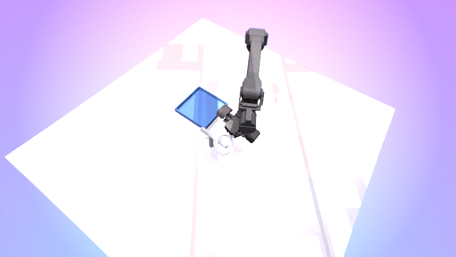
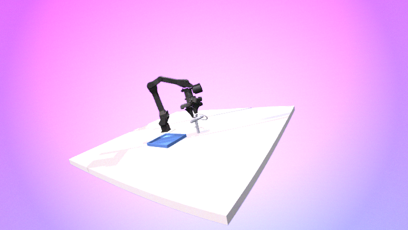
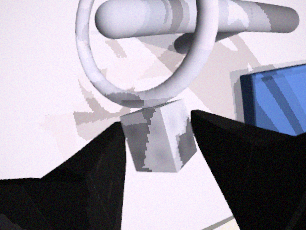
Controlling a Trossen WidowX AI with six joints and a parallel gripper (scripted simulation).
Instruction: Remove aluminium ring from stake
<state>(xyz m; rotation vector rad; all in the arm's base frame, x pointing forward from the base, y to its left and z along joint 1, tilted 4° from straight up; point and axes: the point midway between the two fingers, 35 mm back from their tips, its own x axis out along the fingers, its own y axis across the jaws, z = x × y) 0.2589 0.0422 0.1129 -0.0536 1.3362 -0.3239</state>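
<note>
My gripper (image 2: 194, 114) (image 3: 157, 119) is shut on the grey block-like tab (image 3: 152, 140) of the aluminium ring (image 1: 224, 154) (image 2: 206, 117) (image 3: 207, 40). The ring is held up at about cross-bar height. In the wrist view one side of it crosses in front of the cross-bar (image 1: 209, 134) (image 2: 194, 120) (image 3: 145, 17), and the bar's rounded end shows inside its outline. Whether the bar passes through it I cannot tell. The steel stake's post (image 1: 210, 143) (image 2: 197, 128) (image 3: 186, 44) stands upright. The blue tray (image 1: 188, 118) (image 2: 157, 146) (image 3: 246, 100) holds nothing visible. The fingertips are hidden in the top view.
The arm's base (image 2: 165, 128) stands behind the tray in the exterior view. The tray lies near the stake, on the arm-base side. The white table (image 1: 127, 159) (image 2: 200, 171) carries pale reflections, and its edges are far from the stake.
</note>
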